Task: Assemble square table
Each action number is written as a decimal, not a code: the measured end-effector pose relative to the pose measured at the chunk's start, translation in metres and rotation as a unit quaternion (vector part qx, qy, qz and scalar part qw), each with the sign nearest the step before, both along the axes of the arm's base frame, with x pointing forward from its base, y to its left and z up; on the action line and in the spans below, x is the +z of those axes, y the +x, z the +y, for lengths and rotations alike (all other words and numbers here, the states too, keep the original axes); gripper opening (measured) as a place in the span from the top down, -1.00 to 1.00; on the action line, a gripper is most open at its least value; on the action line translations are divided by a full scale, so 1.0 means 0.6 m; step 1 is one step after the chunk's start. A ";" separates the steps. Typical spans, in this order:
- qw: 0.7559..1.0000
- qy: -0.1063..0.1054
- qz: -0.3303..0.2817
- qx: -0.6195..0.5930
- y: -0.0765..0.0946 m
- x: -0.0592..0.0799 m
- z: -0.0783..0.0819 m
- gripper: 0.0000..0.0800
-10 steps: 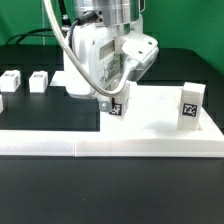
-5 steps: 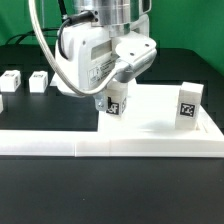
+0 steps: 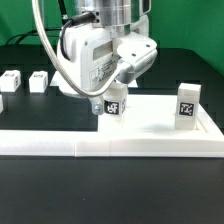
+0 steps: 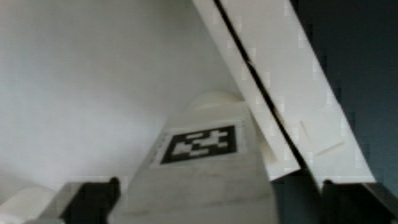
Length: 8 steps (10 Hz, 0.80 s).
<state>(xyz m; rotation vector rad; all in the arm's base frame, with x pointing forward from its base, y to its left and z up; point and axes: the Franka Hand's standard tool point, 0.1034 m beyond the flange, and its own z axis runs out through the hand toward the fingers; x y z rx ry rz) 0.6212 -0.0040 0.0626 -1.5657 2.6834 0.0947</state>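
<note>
Nearest lies the long white rail (image 3: 110,148). Behind it is the flat slab (image 3: 150,120) of the square table. The middle leg (image 3: 115,106) stands on it. The claw (image 4: 191,198) has just gone wide around this leg, so I think it has let go. The right leg (image 3: 187,103) stands too. A third leg (image 3: 38,80) and a fourth leg (image 3: 10,78) wait far left on the tabletop (image 3: 110,195).

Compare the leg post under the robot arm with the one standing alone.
The leg post under the arm sits between the fingers of the end effector, its top hidden; the lone leg post stands free, fully visible. The first is at the exterior view's middle, the lone one toward its right. Both are white, tagged, on the slab.
</note>
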 end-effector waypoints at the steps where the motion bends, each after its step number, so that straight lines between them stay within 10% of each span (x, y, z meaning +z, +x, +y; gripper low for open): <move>1: 1.000 0.000 -0.001 0.022 0.000 0.000 0.001 -0.54; 8: 0.997 0.006 -0.001 0.080 -0.013 0.009 0.005 -0.62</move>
